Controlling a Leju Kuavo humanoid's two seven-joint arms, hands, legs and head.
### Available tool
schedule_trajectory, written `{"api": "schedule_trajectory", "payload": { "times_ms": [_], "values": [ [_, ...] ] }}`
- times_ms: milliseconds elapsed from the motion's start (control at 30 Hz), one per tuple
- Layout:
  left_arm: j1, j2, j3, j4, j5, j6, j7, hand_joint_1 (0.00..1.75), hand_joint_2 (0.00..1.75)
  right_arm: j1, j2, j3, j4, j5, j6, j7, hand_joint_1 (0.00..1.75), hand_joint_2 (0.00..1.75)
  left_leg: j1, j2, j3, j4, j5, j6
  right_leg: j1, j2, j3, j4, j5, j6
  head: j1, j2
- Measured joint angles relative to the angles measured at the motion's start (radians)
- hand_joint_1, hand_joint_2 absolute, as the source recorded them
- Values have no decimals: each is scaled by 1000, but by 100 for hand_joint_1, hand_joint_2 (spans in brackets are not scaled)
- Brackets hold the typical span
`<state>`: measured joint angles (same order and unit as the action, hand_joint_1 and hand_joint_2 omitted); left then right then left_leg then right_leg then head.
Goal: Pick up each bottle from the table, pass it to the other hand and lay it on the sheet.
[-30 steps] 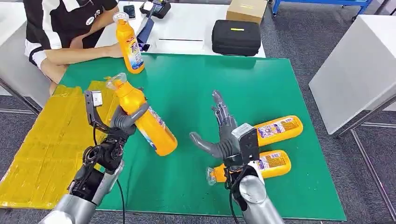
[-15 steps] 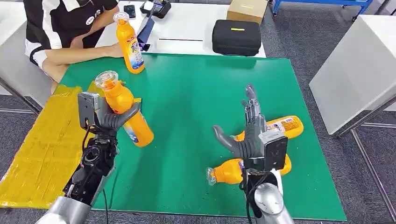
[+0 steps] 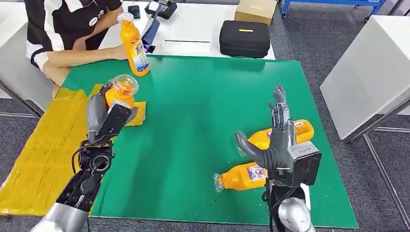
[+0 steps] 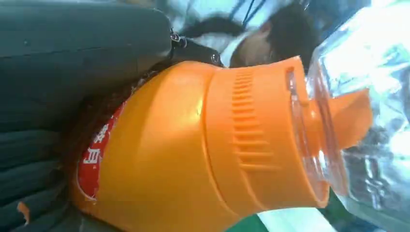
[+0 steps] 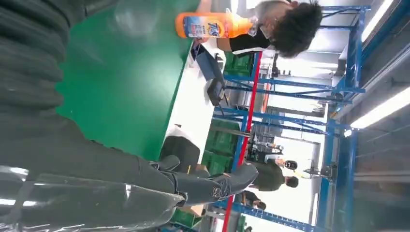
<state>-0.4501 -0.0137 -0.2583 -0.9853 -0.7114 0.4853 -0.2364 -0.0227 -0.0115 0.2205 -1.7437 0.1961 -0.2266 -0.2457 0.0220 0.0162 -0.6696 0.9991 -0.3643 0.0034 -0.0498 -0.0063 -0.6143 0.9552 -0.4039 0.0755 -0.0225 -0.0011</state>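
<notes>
Green mat-covered table, largest item, carrying everything. Yellow sheet, crinkled, draped over the table's left edge. Person in a black-and-white top at the far left corner, one hand at an upright orange bottle. Black case and cardboard box on the white surface beyond the far edge. Left robot hand, closed around the held bottle; over the last second this arm swung the bottle away from mid-table toward the left edge, so it now hangs cap-up over the sheet's inner border. Judgement: hand-over done, laying-down imminent. Right robot hand, empty with fingers spread; it withdrew toward the right edge and now stands over two lying bottles, likely next. Hidden: the held bottle's lower body sits behind the left hand and wrist camera; the farther lying bottle is partly covered by the right hand; the left wrist view shows its shoulder and clear cap, label cut off.
</notes>
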Motion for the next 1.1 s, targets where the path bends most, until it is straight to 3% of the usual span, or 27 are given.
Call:
{"api": "schedule_trajectory", "payload": {
  "times_ms": [167,300,500,633,1000,1033,1067,1100],
  "values": [
    [-48,22,-7,110,-435,74,98,175,175,0,-14,-5,-3,10,0,6,0,175,0,0,0,0,0,0,0,0,0,0,0,0,0,0],
    [-66,32,-22,202,-581,80,101,175,175,-1,-23,-5,-3,18,4,12,0,175,0,0,0,0,0,0,0,0,0,0,0,0,0,0],
    [-72,47,-36,286,-642,83,53,175,175,-3,-29,-5,7,16,14,11,0,175,0,0,0,0,0,0,0,0,0,0,0,0,0,0],
    [-76,63,-63,341,-700,84,-76,175,175,-14,-31,-5,21,14,19,5,0,175,0,0,0,0,0,0,0,0,0,0,0,0,0,0],
    [-86,80,-105,444,-704,91,-163,175,175,-26,-32,-3,48,13,24,3,0,175,0,0,0,0,0,0,0,0,0,0,0,0,0,0],
    [-88,80,-106,452,-704,83,-168,140,175,-26,-32,-3,48,10,26,4,0,175,0,0,0,0,0,0,0,0,0,0,0,0,0,0],
    [-91,80,-108,460,-704,68,-173,16,175,-26,-32,-3,48,8,29,6,0,175,0,0,0,0,0,0,0,0,0,0,0,0,0,0],
    [-93,80,-110,465,-704,57,-176,16,175,-26,-32,-3,48,6,32,8,0,175,0,0,0,0,0,0,0,0,0,0,0,0,0,0]
  ]
}}
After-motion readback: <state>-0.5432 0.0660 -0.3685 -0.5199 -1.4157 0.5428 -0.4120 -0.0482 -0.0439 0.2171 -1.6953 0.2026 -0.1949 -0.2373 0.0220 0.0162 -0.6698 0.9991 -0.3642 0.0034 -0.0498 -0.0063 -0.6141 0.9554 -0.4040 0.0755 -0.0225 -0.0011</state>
